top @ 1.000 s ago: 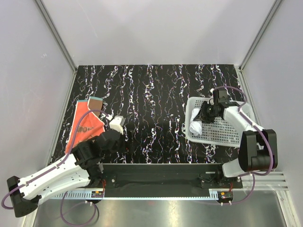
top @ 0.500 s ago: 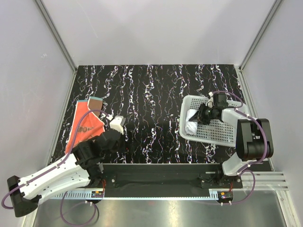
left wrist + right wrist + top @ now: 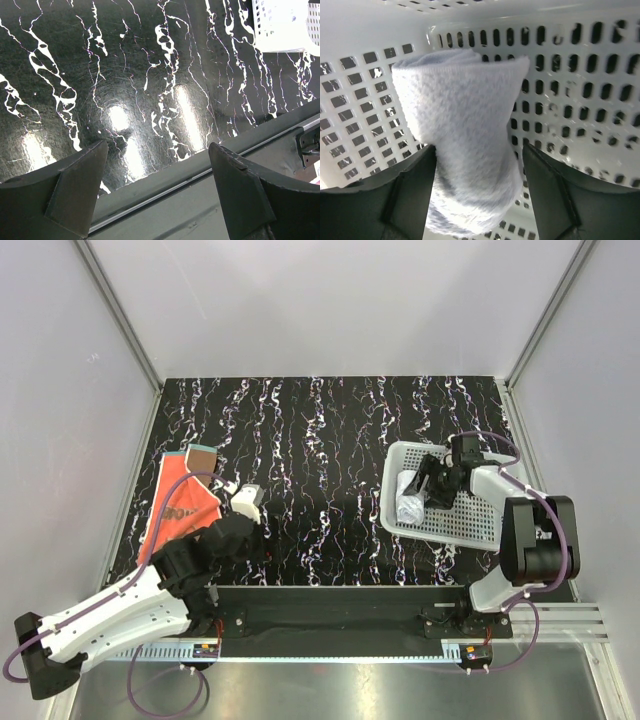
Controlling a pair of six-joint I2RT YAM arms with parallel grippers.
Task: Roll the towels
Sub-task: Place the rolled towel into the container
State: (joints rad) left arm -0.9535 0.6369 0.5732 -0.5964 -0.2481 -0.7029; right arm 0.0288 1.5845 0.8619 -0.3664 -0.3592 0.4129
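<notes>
Nothing legible shows in any of the three views. The orange towel (image 3: pixel 176 498) lying at the left of the tabletop (image 3: pixel 330 440) bears some dark print (image 3: pixel 181 512), but from the top camera it is too small and blurred to tell letters from pattern.

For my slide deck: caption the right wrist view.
Rolled white soft towel inside the white perforated plastic basket, flanked by the open right gripper.
</notes>
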